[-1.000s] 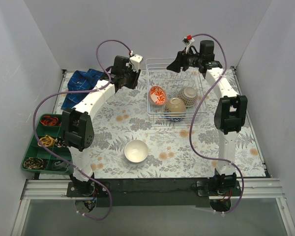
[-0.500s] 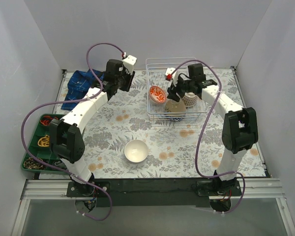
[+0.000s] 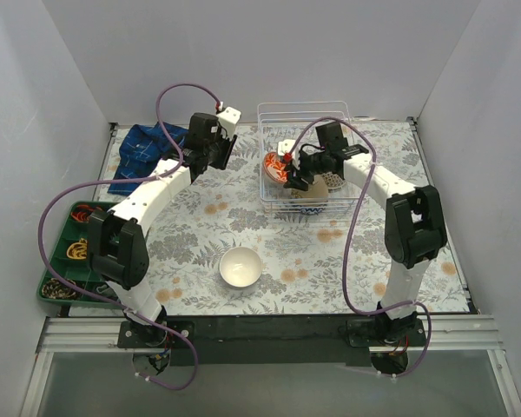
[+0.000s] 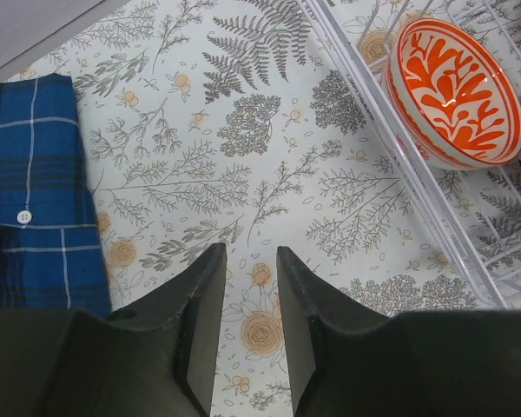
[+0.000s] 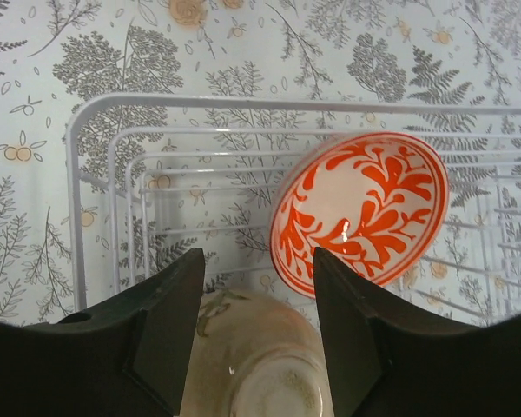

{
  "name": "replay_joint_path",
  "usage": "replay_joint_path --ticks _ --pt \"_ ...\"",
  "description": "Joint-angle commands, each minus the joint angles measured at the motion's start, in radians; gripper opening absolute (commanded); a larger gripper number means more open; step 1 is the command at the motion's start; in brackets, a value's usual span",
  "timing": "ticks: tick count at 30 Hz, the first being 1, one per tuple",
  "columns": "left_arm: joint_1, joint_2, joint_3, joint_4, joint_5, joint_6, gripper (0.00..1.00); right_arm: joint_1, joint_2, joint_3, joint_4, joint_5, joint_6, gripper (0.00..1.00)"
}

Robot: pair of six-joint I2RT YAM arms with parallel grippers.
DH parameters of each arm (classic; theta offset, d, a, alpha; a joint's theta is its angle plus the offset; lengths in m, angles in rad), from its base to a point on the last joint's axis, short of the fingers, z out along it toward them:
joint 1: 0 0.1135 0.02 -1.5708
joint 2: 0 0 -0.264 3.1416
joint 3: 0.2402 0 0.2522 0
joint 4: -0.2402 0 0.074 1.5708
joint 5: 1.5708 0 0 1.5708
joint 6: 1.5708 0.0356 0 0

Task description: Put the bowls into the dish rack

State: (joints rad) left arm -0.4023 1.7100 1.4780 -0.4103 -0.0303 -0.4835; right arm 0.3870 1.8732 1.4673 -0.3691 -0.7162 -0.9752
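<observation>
The white wire dish rack (image 3: 302, 106) stands at the back centre. It holds an orange-patterned bowl (image 3: 276, 167) on its edge, a beige bowl (image 3: 311, 188) upside down, and a dark-patterned bowl (image 3: 336, 179). A white bowl (image 3: 240, 266) sits on the mat, apart from both arms. My right gripper (image 3: 293, 174) is open inside the rack. In the right wrist view its jaws (image 5: 259, 254) flank the beige bowl (image 5: 260, 365), with the orange bowl (image 5: 360, 217) just beyond. My left gripper (image 3: 201, 165) hovers left of the rack, narrowly open and empty (image 4: 250, 252) over the mat; the orange bowl (image 4: 456, 91) shows behind the rack wire (image 4: 391, 130).
A blue plaid cloth (image 3: 143, 148) lies at the back left, and it also shows in the left wrist view (image 4: 30, 200). A green compartment tray (image 3: 74, 252) with small items sits at the left edge. Grey walls enclose the floral mat (image 3: 373, 252).
My right gripper came down from behind the rack and moved toward the front into it, over the beige bowl. My left arm drew back and shifted slightly left of the rack.
</observation>
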Motion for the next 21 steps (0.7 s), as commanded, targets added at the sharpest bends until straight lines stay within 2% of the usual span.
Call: replay_joint_path --ticks 1,7,10,13,14,19,21 --pt "0.000 -0.067 -0.022 0.014 -0.029 0.017 0.30 0.035 0.049 0.074 -0.022 -0.020 -0.034 0.61" --pt "0.000 -0.059 -0.028 0.019 -0.039 0.019 0.30 0.055 0.135 0.139 -0.022 0.047 0.004 0.61" --pt "0.000 -0.059 -0.033 0.018 -0.043 0.020 0.30 0.058 0.174 0.174 -0.016 0.084 0.027 0.56" --pt "0.000 -0.066 -0.039 0.019 -0.045 0.020 0.30 0.061 0.201 0.218 -0.014 0.103 0.061 0.45" --pt "0.000 -0.066 -0.042 0.019 -0.045 0.017 0.30 0.061 0.204 0.232 -0.016 0.110 0.070 0.39" --pt "0.002 -0.066 -0.051 0.027 -0.034 0.011 0.30 0.062 0.216 0.255 -0.043 0.142 0.092 0.37" --pt "0.002 -0.064 -0.050 0.028 -0.033 0.010 0.30 0.066 0.219 0.257 -0.051 0.158 0.095 0.32"
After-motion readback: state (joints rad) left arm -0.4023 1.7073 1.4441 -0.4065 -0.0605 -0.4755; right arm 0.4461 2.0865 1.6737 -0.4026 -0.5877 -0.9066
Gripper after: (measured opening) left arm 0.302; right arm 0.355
